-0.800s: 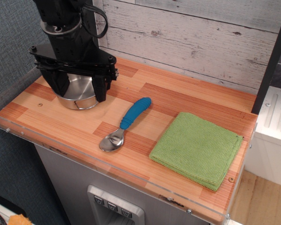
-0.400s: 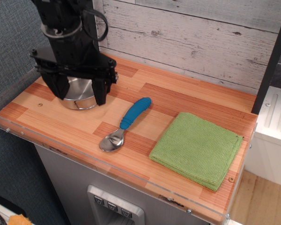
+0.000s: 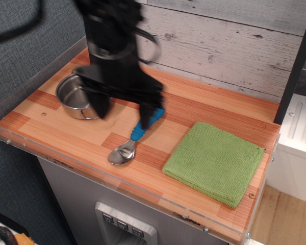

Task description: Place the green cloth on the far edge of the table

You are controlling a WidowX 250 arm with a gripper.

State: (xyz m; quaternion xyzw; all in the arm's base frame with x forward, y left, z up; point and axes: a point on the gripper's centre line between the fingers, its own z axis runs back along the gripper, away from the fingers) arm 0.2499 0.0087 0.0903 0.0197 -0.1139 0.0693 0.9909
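Since the earlier frames we see the gripper [image 3: 123, 108] has swung away from over the steel pot [image 3: 77, 96] toward the right, and the pot, which it half covered before, now shows most of its open rim; the spoon and the cloth lie where they lay.

Starting at the left, the pot stands upright near the left end of the table [image 3: 56, 133], close to the back corner; the clear acrylic rim [image 3: 51, 160] runs along the front and left edges.

Next comes the gripper, smeared by motion blur; its two dark fingers [image 3: 101, 104] point down and stand well apart, spread wide with nothing between them; one finger hangs just at the pot's right side, the other over the top of the spoon's handle.

The spoon [image 3: 133, 137] lies flat with its blue handle aimed up and to the right and its metal bowl toward the front edge.

Farther right, well apart from the gripper, the green cloth [image 3: 213, 162] lies folded and flat on the right part of the table, near the front right corner, its layered edges showing along its lower right side.
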